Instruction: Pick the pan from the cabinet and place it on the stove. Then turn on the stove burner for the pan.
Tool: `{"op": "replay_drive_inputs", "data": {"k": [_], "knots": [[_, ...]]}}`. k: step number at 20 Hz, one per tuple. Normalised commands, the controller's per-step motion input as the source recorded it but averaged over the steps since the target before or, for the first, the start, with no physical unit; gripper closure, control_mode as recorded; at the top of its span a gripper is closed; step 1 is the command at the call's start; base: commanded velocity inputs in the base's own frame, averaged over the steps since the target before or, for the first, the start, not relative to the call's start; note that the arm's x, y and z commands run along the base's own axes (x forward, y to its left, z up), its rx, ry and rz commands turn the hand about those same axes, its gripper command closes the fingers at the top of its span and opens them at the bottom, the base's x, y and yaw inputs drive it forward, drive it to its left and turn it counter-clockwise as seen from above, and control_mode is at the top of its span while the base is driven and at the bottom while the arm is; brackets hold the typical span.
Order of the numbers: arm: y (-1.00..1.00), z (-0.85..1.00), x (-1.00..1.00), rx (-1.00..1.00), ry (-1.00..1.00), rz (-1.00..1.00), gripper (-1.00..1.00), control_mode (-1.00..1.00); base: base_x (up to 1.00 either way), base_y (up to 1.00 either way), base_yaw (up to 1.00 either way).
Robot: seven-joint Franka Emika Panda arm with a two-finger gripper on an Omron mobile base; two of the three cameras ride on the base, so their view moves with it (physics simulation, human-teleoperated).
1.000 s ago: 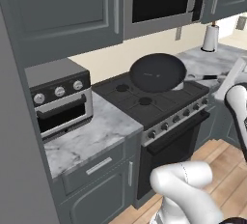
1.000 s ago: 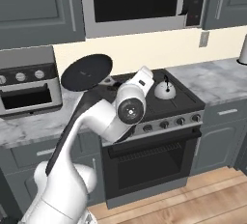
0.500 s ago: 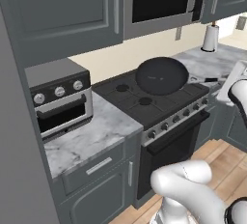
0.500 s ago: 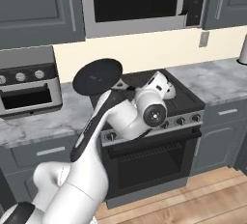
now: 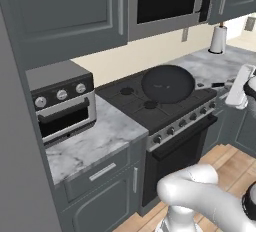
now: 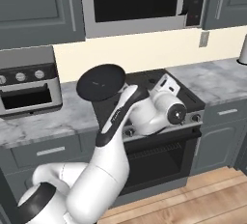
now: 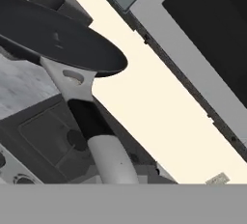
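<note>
The black pan [image 5: 167, 83] hangs a little above the back right of the stove [image 5: 131, 107] cooktop, slightly tilted. Its slim handle [image 7: 87, 117] runs back into my gripper [image 5: 228, 89], which is shut on it at the pan's right. In the right base view the pan [image 6: 101, 82] shows over the stove's [image 6: 190, 97] left edge, with my forearm crossing in front of it. The hand view looks along the handle at the pan [image 7: 58, 37] edge-on. The dark grey wall cabinet [image 5: 65, 11] at upper left has its doors closed.
A grey toaster oven [image 5: 62, 101] stands on the marble counter [image 5: 100, 141] left of the stove. A microwave [image 5: 165, 1] hangs over the cooktop. A paper towel roll [image 5: 217, 38] stands on the right counter. Front knobs [image 5: 185, 121] line the stove's edge.
The pan has moved right and down toward the cooktop, carried by my hand. The hand has swung further right over the stove.
</note>
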Motion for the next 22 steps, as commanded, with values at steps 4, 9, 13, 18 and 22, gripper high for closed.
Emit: {"op": "replay_drive_inputs", "data": {"k": [4,9,13,18,22], "knots": [[-0.04,-0.35,0.41,0.0,0.05,0.09,1.0,-1.0,0.0,0.0,0.0],[0.0,-0.33,0.4,0.0,0.02,0.08,1.0,-1.0,0.0,0.0,0.0],[-0.02,-0.32,0.35,0.0,0.06,0.06,1.0,-1.0,0.0,0.0,0.0],[-0.11,-0.29,0.29,0.0,0.16,0.0,1.0,-1.0,0.0,0.0,0.0],[-0.17,-0.27,0.32,0.02,0.18,0.0,1.0,-1.0,0.0,0.0,0.0]]}}
